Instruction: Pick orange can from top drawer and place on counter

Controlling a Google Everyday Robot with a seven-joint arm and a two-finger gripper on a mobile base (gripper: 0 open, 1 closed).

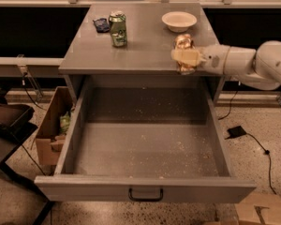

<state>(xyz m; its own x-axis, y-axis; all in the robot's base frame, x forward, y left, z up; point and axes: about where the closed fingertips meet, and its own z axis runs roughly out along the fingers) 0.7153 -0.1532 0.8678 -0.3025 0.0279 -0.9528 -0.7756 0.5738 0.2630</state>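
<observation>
The orange can [183, 42] is upright in my gripper [186, 57], which is shut on its body. The can hangs over the front right part of the counter [140, 50], close to its front edge; I cannot tell whether it touches the top. My white arm [253, 64] reaches in from the right. The top drawer [145, 144] stands pulled wide open below, its speckled floor bare, its dark handle [145, 194] on the front panel.
A green can [117, 29] and a small dark blue object [101, 24] stand at the counter's back left, a white bowl [179, 20] at the back right. A cardboard box [54, 128] sits on the floor left of the drawer. A cable and plug [236, 131] lie right.
</observation>
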